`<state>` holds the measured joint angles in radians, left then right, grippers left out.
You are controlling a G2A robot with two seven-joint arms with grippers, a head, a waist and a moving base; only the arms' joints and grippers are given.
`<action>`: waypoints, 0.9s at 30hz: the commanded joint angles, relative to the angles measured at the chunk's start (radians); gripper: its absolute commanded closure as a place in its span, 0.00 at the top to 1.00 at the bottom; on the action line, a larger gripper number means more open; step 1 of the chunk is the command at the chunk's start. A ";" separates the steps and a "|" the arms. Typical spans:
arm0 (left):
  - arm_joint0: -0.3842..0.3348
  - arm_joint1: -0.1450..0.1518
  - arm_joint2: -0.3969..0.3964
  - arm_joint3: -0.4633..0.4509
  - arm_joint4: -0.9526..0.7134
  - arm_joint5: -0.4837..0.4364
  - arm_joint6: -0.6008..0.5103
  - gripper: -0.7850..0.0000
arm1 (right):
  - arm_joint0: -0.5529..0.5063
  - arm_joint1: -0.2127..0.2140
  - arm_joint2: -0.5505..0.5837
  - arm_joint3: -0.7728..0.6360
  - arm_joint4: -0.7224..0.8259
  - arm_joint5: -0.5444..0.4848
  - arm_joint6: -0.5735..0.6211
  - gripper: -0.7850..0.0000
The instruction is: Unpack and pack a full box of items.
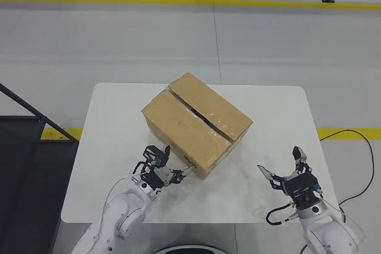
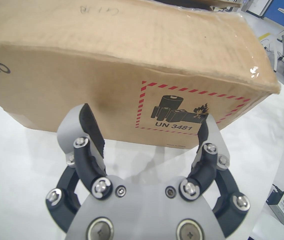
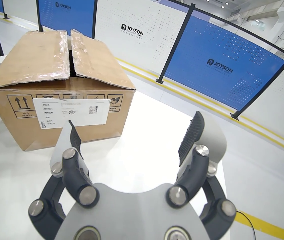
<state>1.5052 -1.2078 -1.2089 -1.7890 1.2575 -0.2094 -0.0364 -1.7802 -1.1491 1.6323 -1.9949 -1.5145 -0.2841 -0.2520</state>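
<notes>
The left gripper (image 2: 147, 112) is spread wide, with the cardboard box (image 1: 197, 124) just ahead of its fingertips, long labelled side facing it. The right gripper (image 3: 133, 117) is also wide open above the white table (image 1: 273, 114), the box farther ahead, its top flaps down.

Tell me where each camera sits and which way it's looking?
Top view: above the arms, looking down at the white table and the box; both arms show, left claw and right claw open.
Left wrist view: on the left wrist, facing the box's long side close up; its own claw shows.
Right wrist view: on the right wrist, facing the box's labelled end from farther off; its own claw shows.
Shared: the box.
</notes>
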 commanded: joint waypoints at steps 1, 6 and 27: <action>0.035 0.007 -0.051 -0.024 -0.012 0.003 0.022 1.00 | 0.000 0.000 0.000 0.000 0.000 0.001 0.000 1.00; 0.147 0.026 -0.226 -0.088 -0.096 -0.025 0.075 1.00 | 0.000 0.000 0.000 0.000 0.000 0.001 0.000 1.00; 0.178 0.040 -0.450 -0.057 -0.226 -0.034 0.079 1.00 | 0.384 0.011 -0.142 0.220 -0.347 -0.102 0.004 1.00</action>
<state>1.6835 -1.1678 -1.6586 -1.8460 1.0314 -0.2435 0.0430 -1.3964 -1.1384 1.4906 -1.7746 -1.8615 -0.3866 -0.2472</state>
